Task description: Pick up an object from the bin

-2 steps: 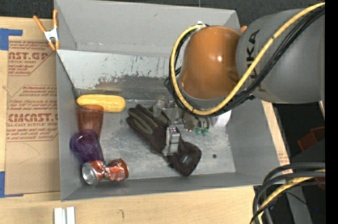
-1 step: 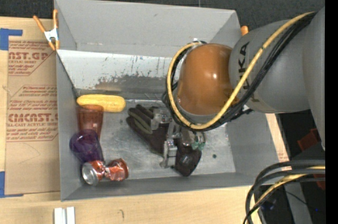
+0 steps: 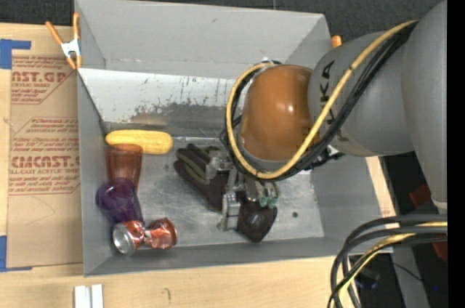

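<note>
My gripper (image 3: 234,211) hangs low over the bin's front middle, under the arm's orange dome. A dark brown ridged thing (image 3: 197,167) lies on the floor just to its left and runs in beneath it. A black rounded lump (image 3: 256,222) sits right against the gripper's lower right side; whether it is gripped I cannot tell. The dome hides the top of the gripper.
Along the bin's left side lie a yellow corn cob (image 3: 139,141), a red-brown translucent cup (image 3: 124,165), a purple cup (image 3: 118,200) and a crushed red can (image 3: 144,235). The arm covers the bin's right part. Bare floor shows between the can and the gripper.
</note>
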You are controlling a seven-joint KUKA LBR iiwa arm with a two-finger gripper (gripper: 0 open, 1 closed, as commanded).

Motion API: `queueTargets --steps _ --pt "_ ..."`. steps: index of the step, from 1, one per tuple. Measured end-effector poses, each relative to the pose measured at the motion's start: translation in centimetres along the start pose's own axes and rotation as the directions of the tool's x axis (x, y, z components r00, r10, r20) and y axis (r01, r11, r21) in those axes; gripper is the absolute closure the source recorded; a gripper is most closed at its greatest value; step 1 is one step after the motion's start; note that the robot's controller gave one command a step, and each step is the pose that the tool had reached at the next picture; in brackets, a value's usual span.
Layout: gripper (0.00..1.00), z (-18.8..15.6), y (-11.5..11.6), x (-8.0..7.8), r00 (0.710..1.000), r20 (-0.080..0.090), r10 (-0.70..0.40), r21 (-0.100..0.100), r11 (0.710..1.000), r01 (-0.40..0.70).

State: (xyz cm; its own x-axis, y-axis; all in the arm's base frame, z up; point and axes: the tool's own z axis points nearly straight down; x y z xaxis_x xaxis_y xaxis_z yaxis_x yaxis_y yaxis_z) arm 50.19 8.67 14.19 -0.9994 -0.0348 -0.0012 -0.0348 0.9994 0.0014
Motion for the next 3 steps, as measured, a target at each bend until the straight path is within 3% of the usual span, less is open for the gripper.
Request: queueTargets --steps 1,2,3 --pt "0.00 4.6 -3.4 -1.1 0.996 0.006 -0.084 -0.001 0.996 0.084" --pt "0.00 6.1 -4.9 -1.3 0.994 0.005 -0.110 0.001 0.994 0.110" --pt "0.00 4.3 -4.8 -1.4 0.996 -0.007 0.085 0.001 0.996 -0.085"
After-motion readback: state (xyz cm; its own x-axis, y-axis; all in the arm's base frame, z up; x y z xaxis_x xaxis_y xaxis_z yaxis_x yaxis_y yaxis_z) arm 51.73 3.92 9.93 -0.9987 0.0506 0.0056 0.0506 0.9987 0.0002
